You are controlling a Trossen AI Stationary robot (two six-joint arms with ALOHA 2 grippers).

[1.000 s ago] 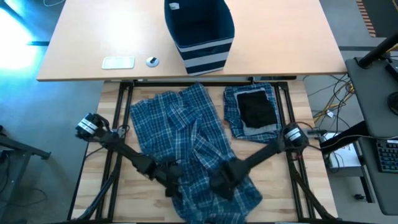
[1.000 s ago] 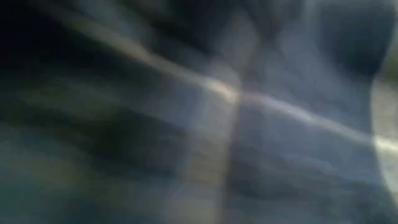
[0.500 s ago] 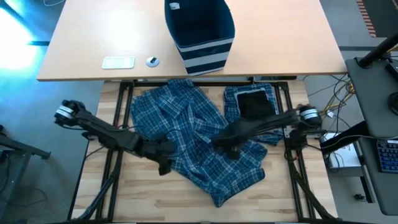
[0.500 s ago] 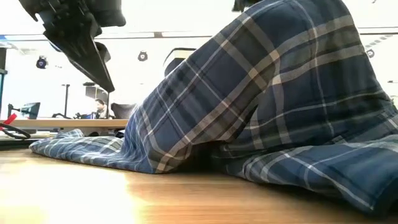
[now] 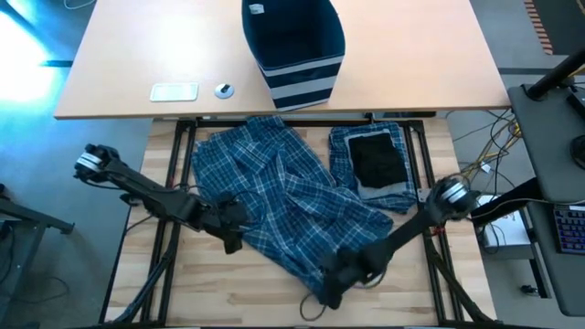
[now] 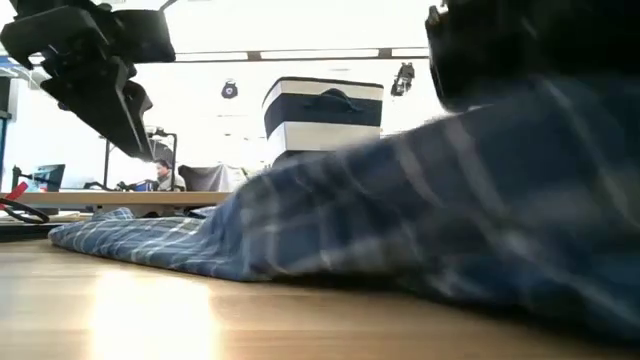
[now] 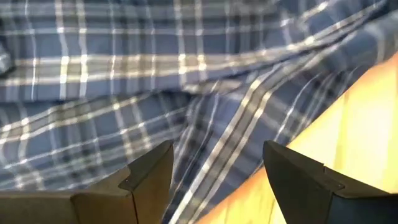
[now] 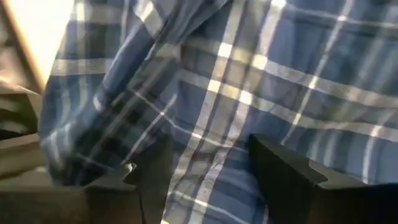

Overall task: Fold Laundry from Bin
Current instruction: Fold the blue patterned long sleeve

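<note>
A blue-and-white plaid garment (image 5: pixel 274 192) lies spread across the wooden table, creased. My right gripper (image 5: pixel 329 291) is at its near end, part open at the cloth. My left gripper (image 5: pixel 233 242) hangs open above the garment's left edge and touches nothing; in its wrist view the plaid (image 7: pixel 186 81) lies flat beyond the fingers. At the far right rests a folded pile (image 5: pixel 343 174) with a black piece (image 5: pixel 377 157) on top. The navy striped bin (image 5: pixel 292 46) stands on the far table. My right gripper has the garment's near end (image 8: pixel 205 124) beyond its two fingers, coming from above at a slant. Cloth lies beyond the open gap and none is caught. In the low view the plaid (image 6: pixel 480 170) climbs from the table up to the gripper; the remainder lies flat.
A white flat pad (image 5: pixel 174 91) and a small round thing (image 5: pixel 224 90) lie on the far table, left of the bin. Bare wood (image 5: pixel 228 302) shows at the near left. A person (image 6: pixel 160 178) sits far behind the table.
My right gripper carried the garment's near part up and toward the far edge, then swung back down to the near edge; the cloth that stood tented high now slopes lower and has shifted. My left gripper rose off the cloth and drew toward the table's left.
</note>
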